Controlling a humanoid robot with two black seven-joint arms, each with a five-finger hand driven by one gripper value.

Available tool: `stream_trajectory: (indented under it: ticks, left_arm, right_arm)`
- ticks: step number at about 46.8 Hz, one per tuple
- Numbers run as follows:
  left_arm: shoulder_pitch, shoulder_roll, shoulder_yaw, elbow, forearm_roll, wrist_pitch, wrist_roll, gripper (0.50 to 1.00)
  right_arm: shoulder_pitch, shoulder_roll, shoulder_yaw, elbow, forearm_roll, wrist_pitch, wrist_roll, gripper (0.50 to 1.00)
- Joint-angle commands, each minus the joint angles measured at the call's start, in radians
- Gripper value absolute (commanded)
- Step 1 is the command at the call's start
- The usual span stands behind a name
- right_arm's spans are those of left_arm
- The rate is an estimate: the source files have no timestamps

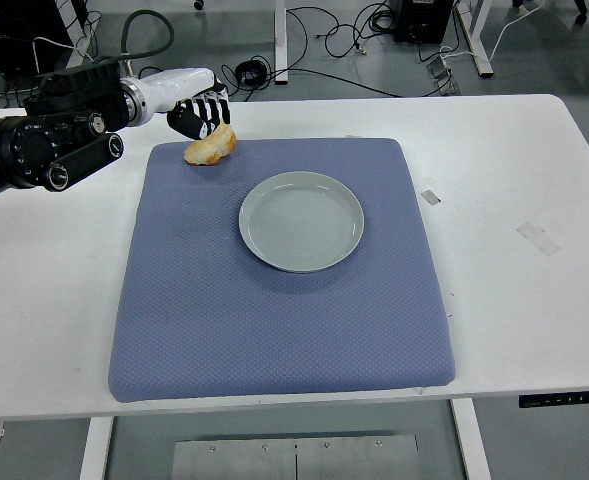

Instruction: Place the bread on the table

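Observation:
A golden croissant-shaped bread [212,146] is at the far left corner of the blue mat [274,300], under my left hand [200,116]. The hand's black fingers [214,110] curl over the bread's top and grip it. Whether the bread rests on the mat or hangs just above it I cannot tell. The left arm reaches in from the left edge over the white table [44,280]. An empty grey plate [301,220] sits on the mat to the right of the bread. No right arm shows.
Bare white table lies left, right and behind the mat. Two bits of tape [430,197] [539,237] stick to the table on the right. Cables and desk legs are on the floor beyond the far edge.

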Motion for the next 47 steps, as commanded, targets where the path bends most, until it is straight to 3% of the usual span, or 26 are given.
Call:
stream_trajectory:
  ticks: [1,3,8,31,35,47]
  left_arm:
    - [-0.001,0.004,-0.001,0.0,-0.033,-0.016,-0.006,0.858]
    - [-0.003,0.007,-0.004,0.0,-0.062,-0.027,-0.008,0.913]
    - [-0.001,0.01,-0.013,0.002,-0.104,-0.027,-0.008,0.969]
    - [0.032,0.033,-0.08,0.015,-0.167,-0.018,-0.012,0.966]
    - [0.054,0.033,-0.128,0.041,-0.199,0.008,-0.02,0.965]
    - [0.147,0.029,-0.318,0.101,-0.279,0.014,-0.07,0.965]
  right_arm:
    - [0.0,0.0,0.0,0.0,0.0,0.0,0.0,1.0]
    - [0.0,0.0,0.0,0.0,0.0,0.0,0.0,1.0]
    - [0.0,0.0,0.0,0.0,0.0,0.0,0.0,1.0]
    - [0.0,0.0,0.0,0.0,0.0,0.0,0.0,1.0]
    - [0.0,0.0,0.0,0.0,0.0,0.0,0.0,1.0]
    - [0.0,0.0,0.0,0.0,0.0,0.0,0.0,1.0]
